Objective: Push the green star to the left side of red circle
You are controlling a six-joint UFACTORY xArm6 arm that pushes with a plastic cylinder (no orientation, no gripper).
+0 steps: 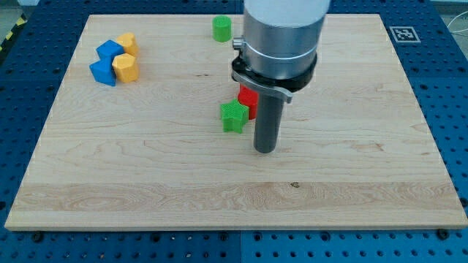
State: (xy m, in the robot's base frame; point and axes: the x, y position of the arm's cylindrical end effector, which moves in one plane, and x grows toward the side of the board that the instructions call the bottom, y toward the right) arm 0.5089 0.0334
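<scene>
A: Where is the green star point(233, 116) relative to the red block point(248, 100)?

B: Touching it, on the red block's left and slightly toward the view's bottom. The red block is partly hidden behind the arm's housing, so I cannot confirm its round shape.

A: And my tip point(265, 148)?

B: Down on the wooden surface point(146, 168), just right of the red block and lower, close beside the star without clearly touching it. There is no hand here, only the rod, so nothing spreads or pinches.

A: How far along, then?

B: Nearly done, I judge. The star already sits at the red block's left; perhaps a small nudge upward is left to square it.

A: Anything else?

B: A green block point(221, 28) well above the red block; blue point(107, 62) and yellow blocks point(126, 57) far to its left.
</scene>
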